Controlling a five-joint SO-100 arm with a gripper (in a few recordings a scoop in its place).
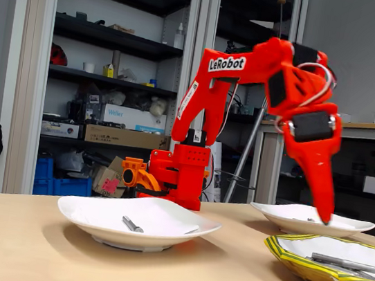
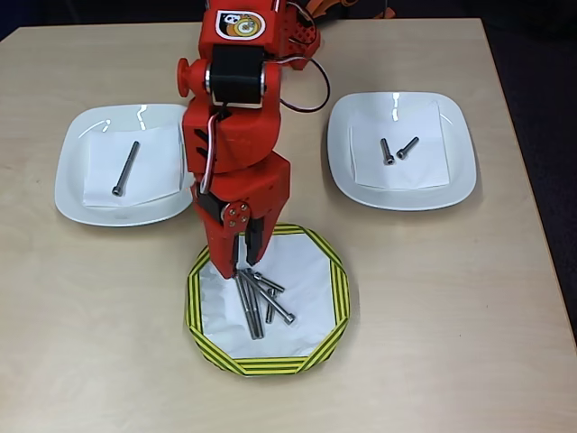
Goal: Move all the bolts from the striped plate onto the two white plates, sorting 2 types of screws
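Several bolts point(image 2: 260, 302) lie heaped on the striped plate point(image 2: 335, 287), which sits nearest the table's front edge in the overhead view, the long ones fanned toward the near side with a shorter one tucked among them. One long bolt point(image 2: 125, 168) already rests on the left white plate point(image 2: 77, 171), and two short bolts point(image 2: 397, 149) lie just beside each other on the right white plate point(image 2: 455, 171), so the sorting is under way but mostly unfinished. The red gripper point(image 2: 244, 260) hangs above the far end of the pile, its fingers slightly parted over the upper ends of the bolts; it is not yet pinching one. The likely trouble is the crowding: the long bolts touch and overlap, so closing here could catch two at once, or drag a neighbour off the plate on the lift, and a smooth round shank held near one end could swing or slip out on the way to a white plate. The overhead view lays out every bolt and which plate holds which sort. The fixed view, low at table height, instead shows how far down the fingertip hangs above the plates, and hides most of the pile behind the striped rim.
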